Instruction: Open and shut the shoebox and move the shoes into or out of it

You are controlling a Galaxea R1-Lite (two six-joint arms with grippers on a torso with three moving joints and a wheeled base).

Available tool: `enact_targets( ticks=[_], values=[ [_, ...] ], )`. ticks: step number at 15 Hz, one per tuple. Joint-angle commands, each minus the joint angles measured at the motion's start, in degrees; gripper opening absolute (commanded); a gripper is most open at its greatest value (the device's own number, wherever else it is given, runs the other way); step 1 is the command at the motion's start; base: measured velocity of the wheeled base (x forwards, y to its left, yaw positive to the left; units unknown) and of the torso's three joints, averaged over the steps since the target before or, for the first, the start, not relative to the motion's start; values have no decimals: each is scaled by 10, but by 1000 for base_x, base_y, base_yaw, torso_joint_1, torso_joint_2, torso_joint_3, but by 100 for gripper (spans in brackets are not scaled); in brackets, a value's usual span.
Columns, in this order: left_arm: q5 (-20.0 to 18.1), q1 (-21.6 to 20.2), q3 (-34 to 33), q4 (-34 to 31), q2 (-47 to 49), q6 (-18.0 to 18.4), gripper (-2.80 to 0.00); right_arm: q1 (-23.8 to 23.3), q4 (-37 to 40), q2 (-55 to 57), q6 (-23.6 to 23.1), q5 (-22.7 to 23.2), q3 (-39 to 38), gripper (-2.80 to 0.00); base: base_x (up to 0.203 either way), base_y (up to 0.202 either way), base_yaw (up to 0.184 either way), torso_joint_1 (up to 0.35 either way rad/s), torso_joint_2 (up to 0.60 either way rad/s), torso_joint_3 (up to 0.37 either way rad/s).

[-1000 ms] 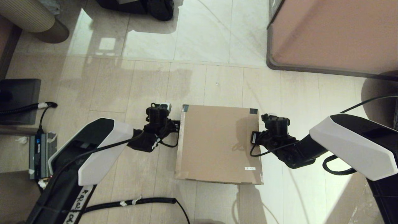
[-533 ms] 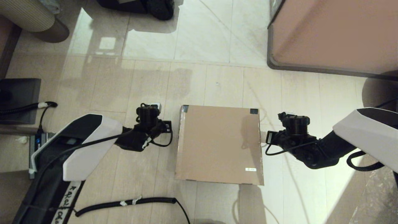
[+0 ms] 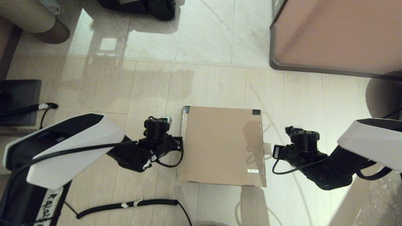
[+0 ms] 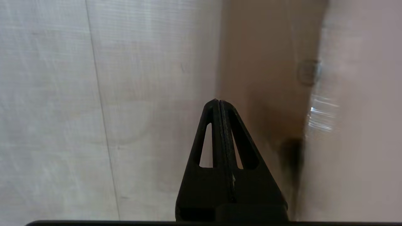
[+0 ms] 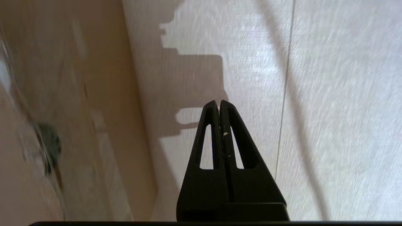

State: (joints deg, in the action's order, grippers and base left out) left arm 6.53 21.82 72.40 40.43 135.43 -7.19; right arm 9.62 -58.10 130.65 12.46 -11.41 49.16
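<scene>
A closed brown shoebox (image 3: 221,146) is sitting on the tiled floor (image 3: 207,47) as the left gripper (image 3: 179,143) and right gripper (image 3: 276,151), both clenched and empty, are flanking its sides, apparently readying to lift the flap lid.

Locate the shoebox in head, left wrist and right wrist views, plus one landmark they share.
Head view: shoebox, lid closed, lower centre on the floor between both arms.
Left wrist view: its brown side wall runs just beyond the shut left gripper.
Right wrist view: its brown wall fills the side away from the shut right gripper.
Shared landmark: the pale tiled floor with its grout lines.
</scene>
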Motion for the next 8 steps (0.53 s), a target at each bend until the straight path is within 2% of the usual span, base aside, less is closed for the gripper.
enact_targets(
  ticks=[1, 6, 8],
  values=[
    [1, 8, -8, 3, -12, -1, -280, 13, -7, 16, 1, -1, -11, -280, 0, 0, 0, 0, 0, 0],
    [1, 14, 7, 1, 7, -1, -280, 58, -8, 61, 0, -1, 18, -280, 0, 0, 0, 0, 0, 0],
    [1, 15, 25, -3, 18, 0, -280, 62, -6, 66, 0, -1, 41, -280, 0, 0, 0, 0, 0, 0]
  ],
)
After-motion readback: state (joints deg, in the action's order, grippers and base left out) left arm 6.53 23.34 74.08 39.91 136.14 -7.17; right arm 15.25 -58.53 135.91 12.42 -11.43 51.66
